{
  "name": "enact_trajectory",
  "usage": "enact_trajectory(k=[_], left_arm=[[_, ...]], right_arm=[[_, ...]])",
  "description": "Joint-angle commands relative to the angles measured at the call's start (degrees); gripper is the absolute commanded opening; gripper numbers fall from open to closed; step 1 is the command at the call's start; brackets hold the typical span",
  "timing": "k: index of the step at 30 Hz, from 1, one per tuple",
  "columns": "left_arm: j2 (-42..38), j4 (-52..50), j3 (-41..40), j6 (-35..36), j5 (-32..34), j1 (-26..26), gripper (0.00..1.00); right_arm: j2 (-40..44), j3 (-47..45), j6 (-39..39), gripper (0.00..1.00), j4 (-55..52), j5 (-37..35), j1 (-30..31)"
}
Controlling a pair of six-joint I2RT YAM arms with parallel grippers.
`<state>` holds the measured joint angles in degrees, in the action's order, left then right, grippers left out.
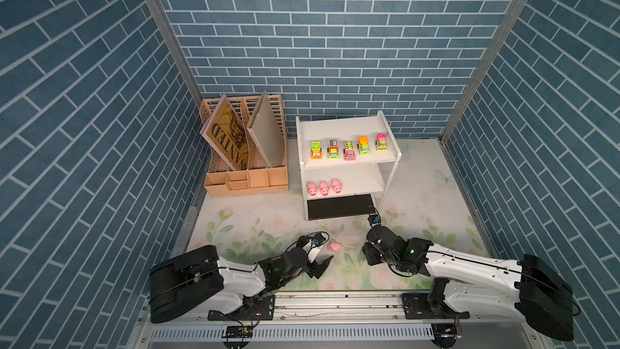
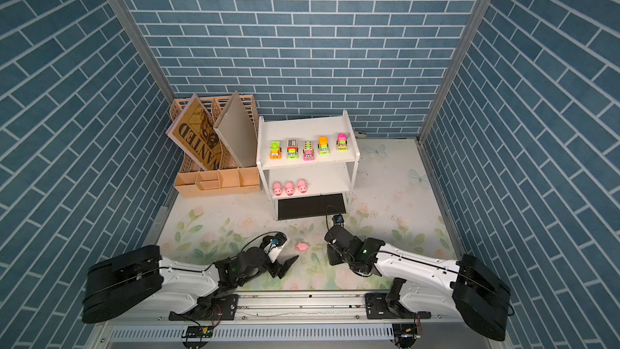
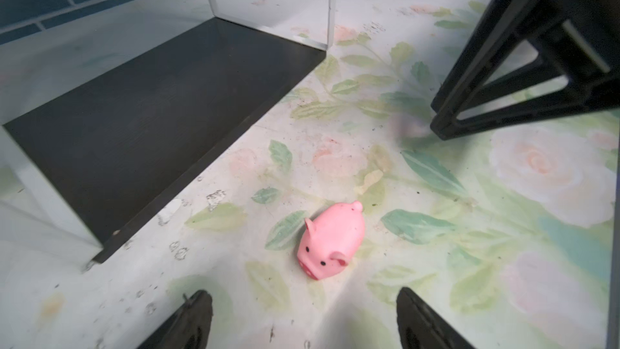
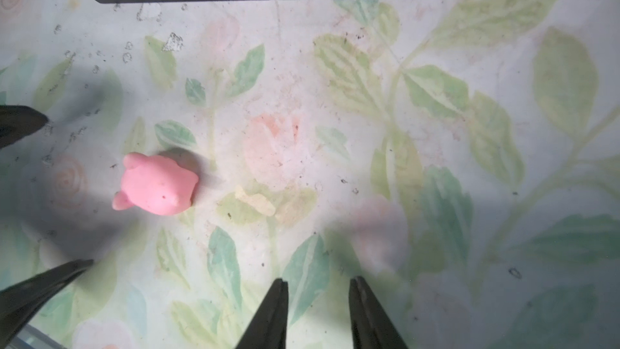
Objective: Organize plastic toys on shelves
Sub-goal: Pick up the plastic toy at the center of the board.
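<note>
One pink pig (image 1: 334,247) (image 2: 302,246) lies on the floral mat between the two arms. My left gripper (image 3: 302,292) is open just short of this pig (image 3: 330,240), with nothing between its fingers. My right gripper (image 4: 319,279) points down at the mat with a narrow gap between its tips, empty, and the pig (image 4: 156,184) lies off to its side. On the white shelves (image 1: 335,129) (image 2: 302,129), several neon trucks (image 1: 349,153) line the top board. Three pigs (image 1: 324,188) sit on the middle board. The dark bottom board (image 3: 151,112) is bare.
A peach file organizer (image 1: 246,149) holding a WANTED poster stands left of the shelves. Blue brick walls close in three sides. A metal rail (image 1: 335,303) carrying both arm bases runs along the front edge.
</note>
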<state>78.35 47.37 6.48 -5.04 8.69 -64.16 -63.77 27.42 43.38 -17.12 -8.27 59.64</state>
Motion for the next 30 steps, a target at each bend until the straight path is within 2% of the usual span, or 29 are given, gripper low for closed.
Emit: enact_trajectory(k=[1, 5, 11, 13, 17, 20, 30], left_arm=[[6.6, 9.9, 1.2, 5.8, -7.4, 2.3, 0.89], [13.4, 18.1, 0.1, 7.8, -11.8, 6.9, 0.9], [21.0, 10.5, 7.0, 14.2, -21.5, 6.9, 0.85], [21.7, 9.3, 8.4, 15.7, -22.4, 6.8, 0.81], [21.3, 5.7, 9.8, 17.9, -24.0, 6.8, 0.65], [22.3, 3.3, 10.7, 17.8, -24.1, 6.4, 0.52], [20.9, 7.6, 6.0, 12.0, -14.2, 1.9, 0.58]], right_arm=[[0.0, -0.6, -2.1, 0.34, -0.1, 0.8, -0.8], [1.0, -1.3, -2.2, 0.34, -0.4, 1.4, -1.3], [2.7, -2.6, -2.5, 0.34, -1.1, 1.8, -2.3], [3.0, -2.9, -2.6, 0.34, -1.1, 2.0, -2.6], [3.9, -3.3, -2.6, 0.33, -1.1, 2.1, -2.9], [4.4, -3.6, -2.7, 0.33, -1.4, 2.2, -3.0], [5.9, -4.1, -3.0, 0.33, -2.0, 2.7, -3.2]])
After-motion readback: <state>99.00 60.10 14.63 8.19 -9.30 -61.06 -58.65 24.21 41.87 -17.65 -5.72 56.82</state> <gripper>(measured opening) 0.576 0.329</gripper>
